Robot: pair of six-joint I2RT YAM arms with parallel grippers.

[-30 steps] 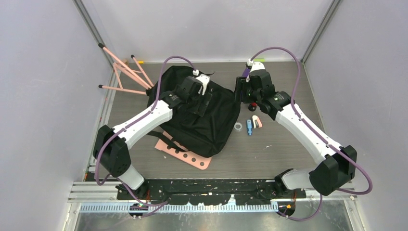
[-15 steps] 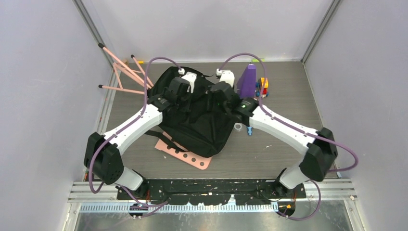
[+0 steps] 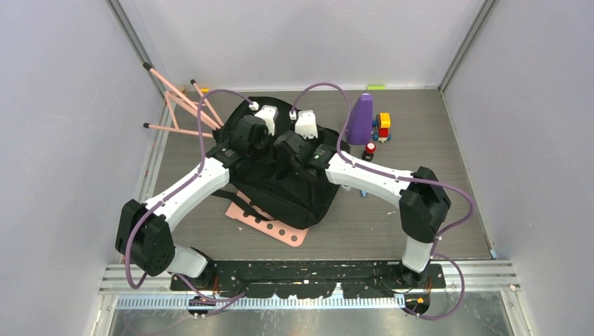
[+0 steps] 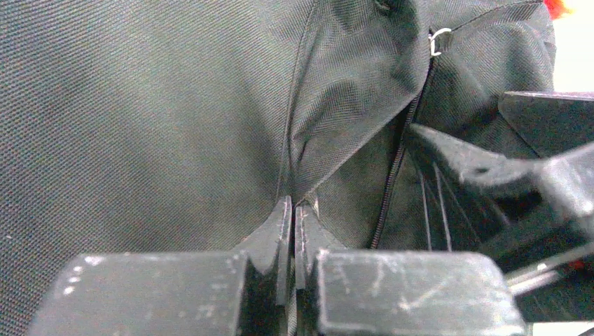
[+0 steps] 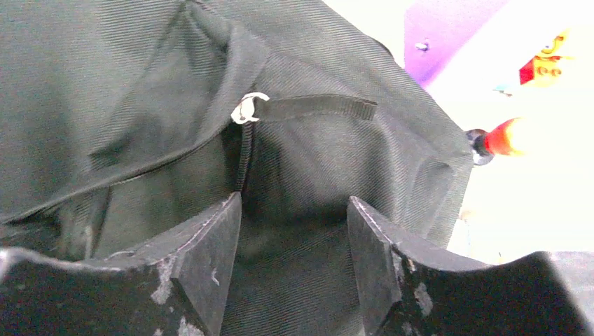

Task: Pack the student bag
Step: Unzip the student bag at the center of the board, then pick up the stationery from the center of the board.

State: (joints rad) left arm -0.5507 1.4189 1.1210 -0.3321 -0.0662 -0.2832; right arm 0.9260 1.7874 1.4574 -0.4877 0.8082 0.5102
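The right claw (image 5: 294,207) has swung in from 2 o'clock and hangs released over the bag (image 3: 302,197), lying soft and floppy mid-tabletop (image 3: 427,150), while the left claw (image 4: 293,211) is clenched on a fabric fold beside the zipper (image 4: 394,178), likely the surest hold.

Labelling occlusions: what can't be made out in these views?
Top: arms cover the student bag opening; pink board mostly under it.
Left wrist: left hand shut at a fold; pinched fabric hidden by fingers.
Right wrist: beyond open right hand, pocket interior dark, red item overexposed.
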